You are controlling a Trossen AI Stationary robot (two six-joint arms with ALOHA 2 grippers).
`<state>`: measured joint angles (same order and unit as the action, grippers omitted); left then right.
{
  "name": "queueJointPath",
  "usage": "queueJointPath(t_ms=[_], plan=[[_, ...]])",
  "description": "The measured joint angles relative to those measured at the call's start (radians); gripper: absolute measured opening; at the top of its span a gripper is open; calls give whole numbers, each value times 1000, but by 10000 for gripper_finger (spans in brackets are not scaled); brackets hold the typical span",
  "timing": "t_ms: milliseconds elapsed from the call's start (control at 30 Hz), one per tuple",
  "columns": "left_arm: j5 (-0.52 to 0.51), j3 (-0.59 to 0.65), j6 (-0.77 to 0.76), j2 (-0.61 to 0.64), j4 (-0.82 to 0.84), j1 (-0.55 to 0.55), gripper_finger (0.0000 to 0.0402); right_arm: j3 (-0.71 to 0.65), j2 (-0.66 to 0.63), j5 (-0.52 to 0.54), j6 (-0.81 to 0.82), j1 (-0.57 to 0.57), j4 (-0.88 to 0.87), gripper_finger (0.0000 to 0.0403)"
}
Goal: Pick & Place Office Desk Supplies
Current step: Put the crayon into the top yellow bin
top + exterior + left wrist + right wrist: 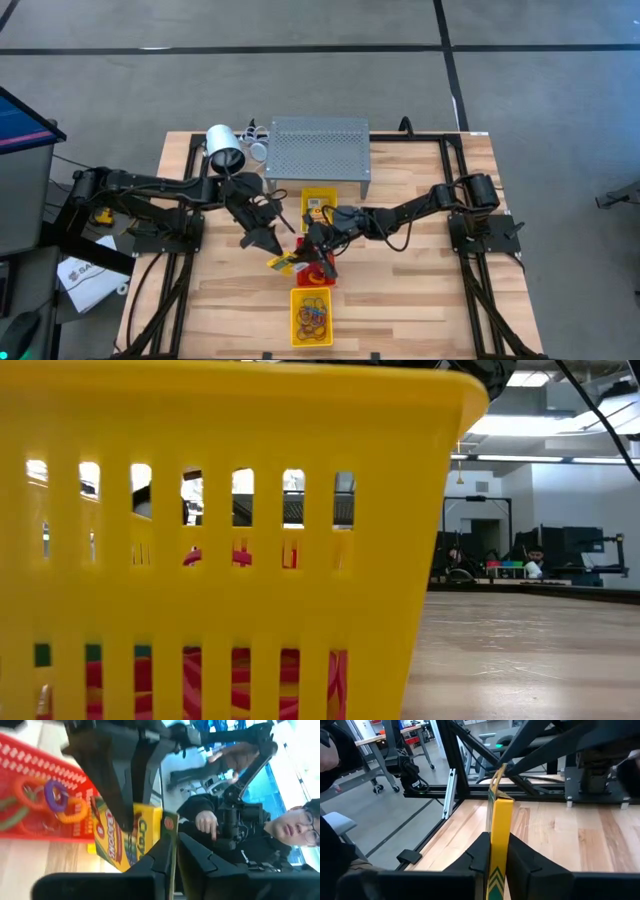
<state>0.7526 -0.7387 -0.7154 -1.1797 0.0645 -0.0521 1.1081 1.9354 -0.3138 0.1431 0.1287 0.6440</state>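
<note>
A yellow crayon box [284, 263] hangs just above the table's middle, by a red tray [322, 276]. Both grippers are shut on it. My left gripper [272, 248] comes from the table's left, my right gripper [314, 256] from the right. In the left wrist view the printed box [142, 837] stands before the red tray [30, 765], which holds orange, purple and green loops [55, 800]. The right wrist view shows the box [500, 820] edge-on between the right fingers. My left gripper pinches the box's thin end flap [169, 827] between its two fingers. It comes from the table's left, slanting a little downward. The box is clear of the table. My right gripper pinches the box by its two broad faces, with the narrow side [499, 845] showing between the fingers. The fingers [112, 785] come about level from the table's right. The box stands on edge, lifted clear.
A yellow tray [311, 315] of rubber bands sits near the front edge, and its slotted wall [220, 510] fills the low view. Another yellow tray [318, 203] lies by a perforated metal rack [318, 150]. A white cylinder [225, 148] stands at the far left. A person [280, 830] sits beyond the table.
</note>
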Motion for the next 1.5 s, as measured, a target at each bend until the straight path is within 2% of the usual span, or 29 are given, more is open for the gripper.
queueJointPath(t_ms=[333, 467, 567, 700, 833, 1000, 1267, 1400, 1500], plan=[[-22, 0, -1, 0, -30, -8, 127, 0, 0, -1, 6, 0, -12, 29], [36, 0, 51, 0, -34, -36, 160, 0, 0, -1, 7, 0, -12, 39], [53, 0, 58, 0, -47, -54, 173, 0, 0, 0, 7, 0, -19, 32], [65, 0, 113, 0, -51, -72, 177, 0, 0, -1, 0, 0, -20, 26], [65, 0, 167, 12, -44, -86, 172, 0, 0, 0, -16, -9, -41, 37], [64, -1, 226, 52, -45, -95, 168, 0, -40, 11, -57, -31, -118, 29], [12, -1, 297, 161, -45, -95, 167, 0, -141, 192, -179, -45, -284, 36], [-6, -1, 324, 193, -43, -85, 167, 0, -149, 305, -215, -58, -364, 36], [-22, -1, 327, 199, -44, -76, 167, 0, -149, 336, -230, -72, -387, 28]])
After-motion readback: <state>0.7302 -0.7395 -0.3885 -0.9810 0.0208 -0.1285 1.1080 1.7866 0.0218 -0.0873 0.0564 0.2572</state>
